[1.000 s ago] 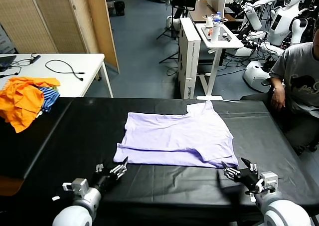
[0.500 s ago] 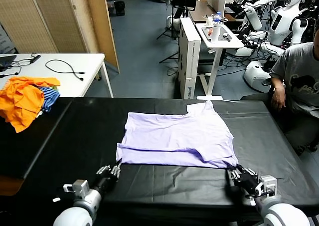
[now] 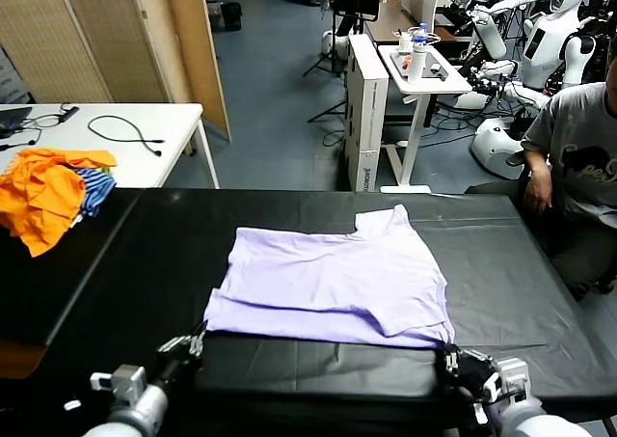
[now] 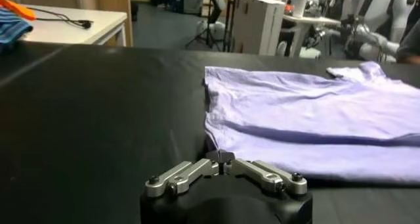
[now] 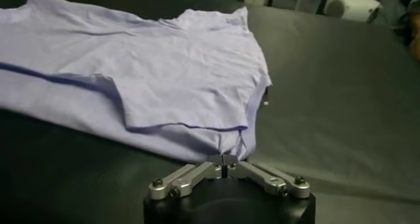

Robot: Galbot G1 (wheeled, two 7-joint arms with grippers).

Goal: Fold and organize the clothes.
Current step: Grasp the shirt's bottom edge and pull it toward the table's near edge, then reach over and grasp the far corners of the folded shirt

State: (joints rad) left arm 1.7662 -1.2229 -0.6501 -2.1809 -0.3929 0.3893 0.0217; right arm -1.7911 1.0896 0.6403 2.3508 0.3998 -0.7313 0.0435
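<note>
I am finding the pale lavender short-sleeved T-shirt of thin soft fabric lying spread on the black cloth-covered table, roughly at its middle, folded over itself so that a second layer is showing along the near edge. My left gripper is sitting low at the near left corner of the shirt, and in the left wrist view its fingers are drawn together on the hem corner there – pinching a small tuck of lavender fabric against the table. My right gripper is sitting at the near right corner, and the right wrist view is showing its fingers likewise closed tight on the bottom edge of the shirt, just below the folded sleeve. Both arms are reaching in from the near table edge, well apart from each other, with the shirt's near hem stretching between them. The collar end of the shirt is pointing toward the far right of the table. On the far left, a heap of bright orange and blue-striped garments is resting partly on the black table and partly on a white side table – well apart from the shirt. A seated person in a grey T-shirt is watching from the right side.
</note>
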